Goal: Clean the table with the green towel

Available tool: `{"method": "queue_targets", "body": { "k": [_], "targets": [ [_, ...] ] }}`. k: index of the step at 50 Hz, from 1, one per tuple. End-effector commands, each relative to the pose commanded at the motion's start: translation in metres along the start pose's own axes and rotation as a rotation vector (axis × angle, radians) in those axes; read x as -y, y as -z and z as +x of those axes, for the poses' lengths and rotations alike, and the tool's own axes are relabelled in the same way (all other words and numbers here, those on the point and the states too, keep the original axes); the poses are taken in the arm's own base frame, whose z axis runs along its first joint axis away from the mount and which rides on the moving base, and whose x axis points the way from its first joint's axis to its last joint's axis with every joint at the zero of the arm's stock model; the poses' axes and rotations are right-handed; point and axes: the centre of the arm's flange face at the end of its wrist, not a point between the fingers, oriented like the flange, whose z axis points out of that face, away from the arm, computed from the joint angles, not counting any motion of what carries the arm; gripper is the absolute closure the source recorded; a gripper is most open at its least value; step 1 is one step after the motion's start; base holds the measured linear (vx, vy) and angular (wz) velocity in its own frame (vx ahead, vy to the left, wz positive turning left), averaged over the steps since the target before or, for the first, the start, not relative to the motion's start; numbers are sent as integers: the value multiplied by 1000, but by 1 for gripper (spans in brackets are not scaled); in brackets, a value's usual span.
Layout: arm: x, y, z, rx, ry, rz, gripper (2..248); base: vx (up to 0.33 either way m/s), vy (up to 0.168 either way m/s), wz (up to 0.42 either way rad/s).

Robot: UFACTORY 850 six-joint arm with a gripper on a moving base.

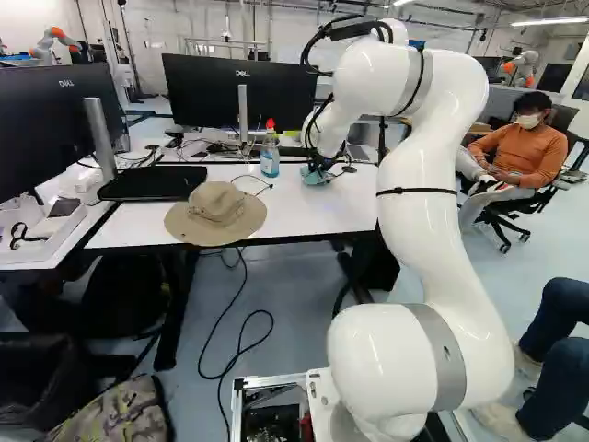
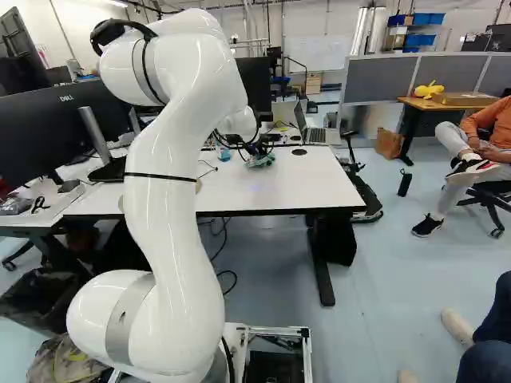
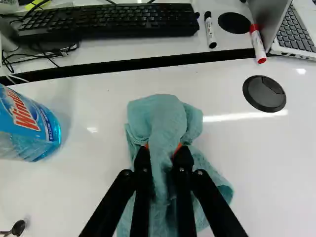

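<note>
Looms nearest as a white arm, reaching over the white table. Ends at the black gripper, clamped from both sides on a bunched fold of the green towel. Lies, as towel, loosely spread around that fold, apparently down on the tabletop, well apart from the spray bottle and short of the black cable cover.

Looks like the wiping step, with the grasp made. Calls next for light downward pressure and level strokes over bare tabletop, skirting the bottle and the hat. Could drag the cable along or knock the bottle if swept too wide.

Hides, beneath the cloth, the surface to be wiped; hides too, behind the fingers, part of the trailing cloth. Cannot make out any dirt or spill, nor judge how firmly pressed. Cut off in the wrist view: bottle top, laptop, and a small dark round object, too partial to name.
</note>
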Motion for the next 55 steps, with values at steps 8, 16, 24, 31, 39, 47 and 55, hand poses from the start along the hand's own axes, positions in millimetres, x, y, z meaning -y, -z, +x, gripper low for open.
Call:
{"method": "queue_targets", "body": {
  "k": [8,16,24,31,39,47,55],
  "targets": [
    [1,-4,4,-5,1,1,198,0,0,0],
    [6,-8,8,-11,6,5,198,0,0,0],
    [18,-8,7,-11,20,17,198,0,0,0],
    [30,-7,7,-10,32,28,198,0,0,0],
    [44,-6,5,-9,47,41,198,0,0,0],
    [54,0,0,-2,59,50,198,0,0,0],
    [58,10,-9,10,65,55,198,0,0,0]
  ]
}}
